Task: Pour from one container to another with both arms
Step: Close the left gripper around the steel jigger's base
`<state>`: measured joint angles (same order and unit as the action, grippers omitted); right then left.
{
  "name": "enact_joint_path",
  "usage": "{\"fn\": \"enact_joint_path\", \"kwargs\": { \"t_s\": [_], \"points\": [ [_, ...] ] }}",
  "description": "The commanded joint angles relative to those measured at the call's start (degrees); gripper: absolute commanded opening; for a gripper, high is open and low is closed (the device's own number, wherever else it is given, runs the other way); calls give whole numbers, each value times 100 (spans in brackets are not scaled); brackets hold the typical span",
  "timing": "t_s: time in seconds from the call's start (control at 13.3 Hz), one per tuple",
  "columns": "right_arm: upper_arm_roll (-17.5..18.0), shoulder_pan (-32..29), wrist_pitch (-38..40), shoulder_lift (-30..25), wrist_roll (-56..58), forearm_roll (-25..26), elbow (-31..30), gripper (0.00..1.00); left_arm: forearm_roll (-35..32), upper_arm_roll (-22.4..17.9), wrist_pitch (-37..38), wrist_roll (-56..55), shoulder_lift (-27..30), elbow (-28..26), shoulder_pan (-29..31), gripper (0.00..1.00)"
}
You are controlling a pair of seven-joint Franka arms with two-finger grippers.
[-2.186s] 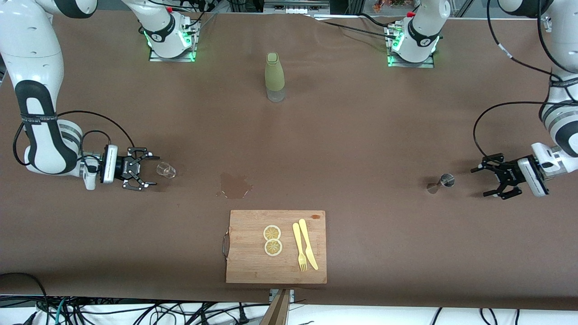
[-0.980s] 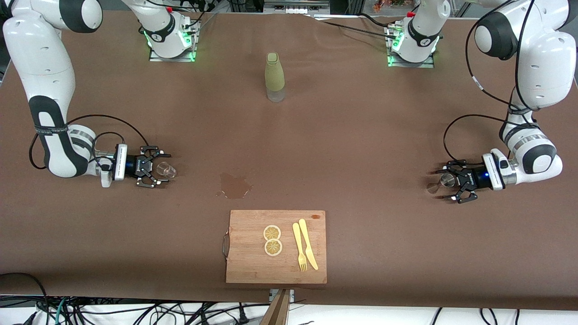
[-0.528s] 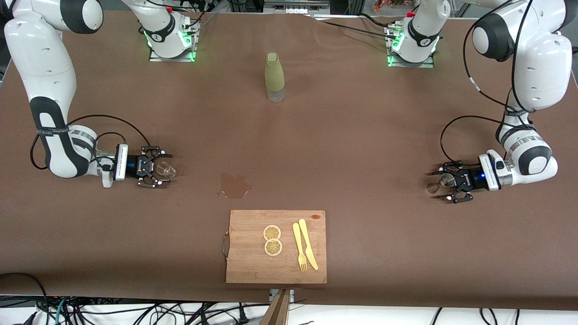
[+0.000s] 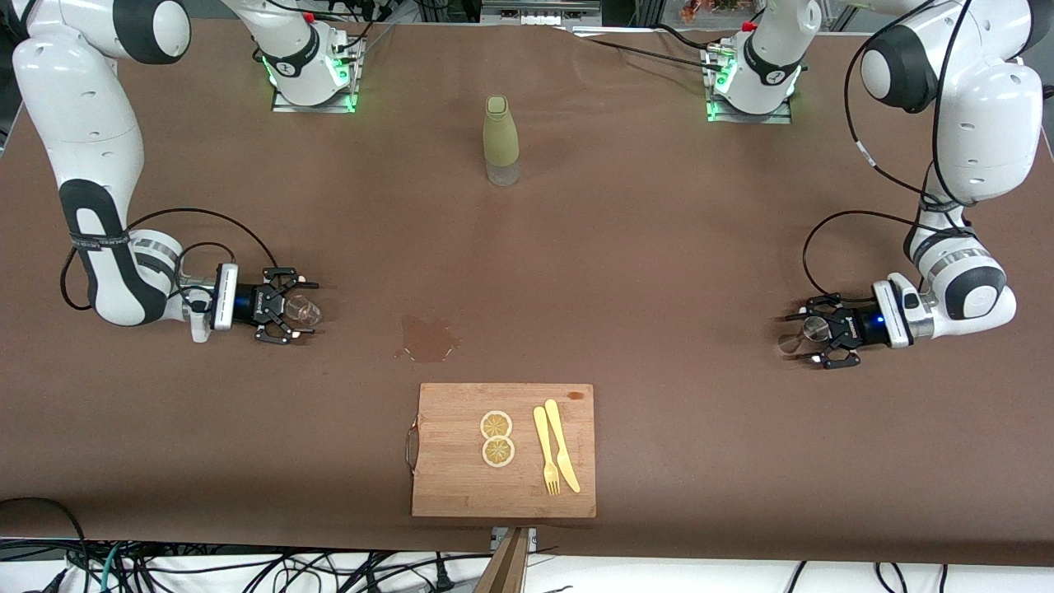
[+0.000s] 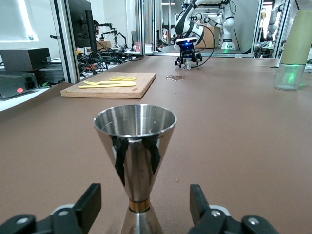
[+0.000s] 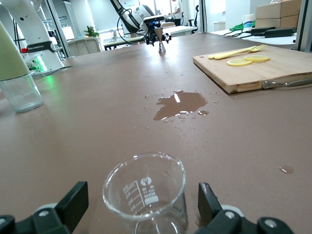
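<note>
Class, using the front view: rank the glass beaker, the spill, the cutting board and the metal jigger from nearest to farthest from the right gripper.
1. Glass beaker, between the open jaws of the right gripper.
2. Spill, mid-table.
3. Cutting board, nearer the front camera than the spill.
4. Metal jigger, at the left arm's end, between the left gripper's jaws.

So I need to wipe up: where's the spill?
In the front view the spill lies mid-table, just farther from the camera than the cutting board, nearer its handle end; the bottle stands farther still.

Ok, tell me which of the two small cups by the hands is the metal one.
The metal cup is the one between the open fingers of the left hand, toward the left arm's end of the table. The cup at the right hand is clear glass.
</note>
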<state>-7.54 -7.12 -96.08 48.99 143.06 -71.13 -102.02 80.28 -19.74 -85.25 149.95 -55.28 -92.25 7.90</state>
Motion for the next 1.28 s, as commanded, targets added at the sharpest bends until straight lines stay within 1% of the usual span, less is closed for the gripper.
{"fn": "enact_joint_path", "kwargs": {
  "t_s": [0.0, 0.15, 0.3, 0.38, 0.45, 0.53, 0.6, 0.68, 0.83, 0.98, 1.21],
  "points": [
    [-2, 27, 90, 137, 179, -216, 94, 100, 216, -179, 201, 245, -80, 102, -69, 61],
    [-2, 71, 90, 172, 205, -243, 112, 98, 216, -197, 254, 254, -88, 102, -69, 61],
    [-2, 71, 90, 189, 222, -278, 112, 90, 216, -223, 263, 245, -80, 102, -69, 56],
    [-2, 71, 90, 190, 223, -278, 129, 87, 216, -223, 272, 245, -80, 102, -78, 50],
    [-2, 71, 90, 190, 223, -287, 147, 84, 216, -241, 272, 254, -71, 111, -78, 42],
    [-2, 88, 90, 207, 223, -287, 147, 81, 216, -241, 272, 254, -62, 111, -78, 30],
    [-2, 88, 90, 233, 214, -287, 156, 77, 208, -241, 272, 254, -62, 111, -78, 13],
    [-2, 88, 90, 234, 223, -305, 182, 70, 216, -241, 272, 254, -62, 111, -78, 0],
    [-2, 106, 90, 234, 223, -313, 191, 61, 208, -250, 272, 263, -53, 111, -78, 0],
    [-2, 97, 90, 234, 223, -340, 217, 60, 208, -328, 263, 412, 16, 119, -95, 0],
    [-19, 88, 151, 277, 292, -436, 226, 60, 164, -478, 254, 194, 332, 102, -270, 0]
  ]
}}
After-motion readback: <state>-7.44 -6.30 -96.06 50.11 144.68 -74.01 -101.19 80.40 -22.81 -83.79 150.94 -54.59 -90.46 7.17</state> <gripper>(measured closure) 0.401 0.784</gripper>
